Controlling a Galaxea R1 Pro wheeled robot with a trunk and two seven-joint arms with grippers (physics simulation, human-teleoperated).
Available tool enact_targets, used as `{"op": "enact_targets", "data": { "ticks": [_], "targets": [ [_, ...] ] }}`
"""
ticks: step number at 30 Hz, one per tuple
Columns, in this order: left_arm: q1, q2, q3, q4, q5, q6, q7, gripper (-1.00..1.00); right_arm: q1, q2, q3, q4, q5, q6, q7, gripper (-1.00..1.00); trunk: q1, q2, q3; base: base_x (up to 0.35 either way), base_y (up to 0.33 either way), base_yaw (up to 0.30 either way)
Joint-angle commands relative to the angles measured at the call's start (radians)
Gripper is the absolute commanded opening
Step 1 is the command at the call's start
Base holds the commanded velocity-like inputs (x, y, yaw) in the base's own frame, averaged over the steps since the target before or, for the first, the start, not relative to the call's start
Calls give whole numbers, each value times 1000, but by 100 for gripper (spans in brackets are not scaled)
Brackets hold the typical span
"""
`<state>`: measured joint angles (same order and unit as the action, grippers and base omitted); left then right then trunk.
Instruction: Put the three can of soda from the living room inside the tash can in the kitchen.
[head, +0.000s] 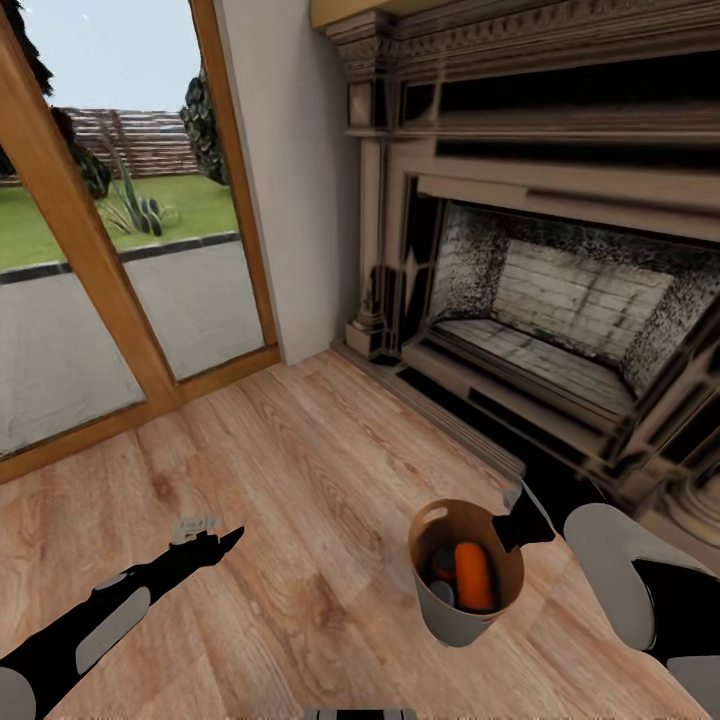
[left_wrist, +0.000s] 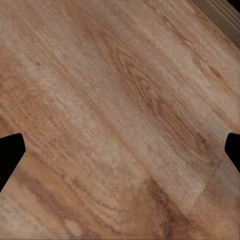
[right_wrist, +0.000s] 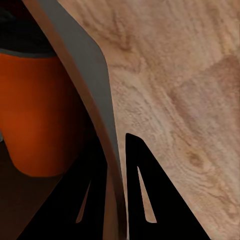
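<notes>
Nearest, the right gripper (head: 522, 522) pinches the rim of the tapered round bin, light grey outside and brown inside (head: 452, 620); in the right wrist view its two black fingers (right_wrist: 145, 195) are pressed together with the thin bin wall (right_wrist: 85, 65) between them, one finger inside and one outside. The bin appears held just above the warm brown plank floor (head: 300, 480) of the living room, hanging from that one point on its far-right rim. Inside lies an orange cylindrical soda can (head: 474, 576), leaning against the wall, with at least one darker can (head: 443, 565) beside it and something small and bluish-grey below that; whether all three cans are in there I cannot tell.

The step in hand looks like carrying the loaded bin to the kitchen. With a grip on one edge only, the bin is likely to swing or tip, so slow base turns and a level wrist would keep the cans in.

To the near left, the left gripper (head: 215, 538) hovers over bare floor, jaws spread wide and holding nothing.

Farther off, the ornate dark fireplace (head: 560, 300) with its raised hearth stands close on the right, the main thing to steer the bin clear of. The wood-framed glass doors (head: 120, 250) fill the far left.
</notes>
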<state>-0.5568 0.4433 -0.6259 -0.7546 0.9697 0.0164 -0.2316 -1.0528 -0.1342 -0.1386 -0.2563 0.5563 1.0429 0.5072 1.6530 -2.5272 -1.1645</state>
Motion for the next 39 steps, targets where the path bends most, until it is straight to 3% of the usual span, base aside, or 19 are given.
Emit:
{"op": "enact_targets", "data": {
  "ticks": [1,8,15,24,33,39],
  "targets": [
    [0,0,0,1,0,-1,0,100,0,-1,-4,0,-18,4,4,-100,0,0,-4,0,0,0],
    [0,0,0,1,0,-2,0,100,0,-2,-4,0,-18,4,4,-100,3,-2,-31,0,0,0],
    [0,0,-1,1,0,-3,0,100,0,-9,-4,-2,-17,4,4,-100,3,-2,-31,0,0,0],
    [0,-1,-3,1,1,-3,0,100,0,-11,-4,-3,-16,4,4,-100,7,-4,-66,0,0,0],
    [0,0,-3,1,1,-7,0,100,0,-12,-4,-3,-16,4,2,-100,7,-4,-66,0,0,0],
    [0,-3,-3,2,1,-10,0,100,1,-12,-4,-4,-15,4,3,-100,10,-6,-89,0,0,0]
  ]
}}
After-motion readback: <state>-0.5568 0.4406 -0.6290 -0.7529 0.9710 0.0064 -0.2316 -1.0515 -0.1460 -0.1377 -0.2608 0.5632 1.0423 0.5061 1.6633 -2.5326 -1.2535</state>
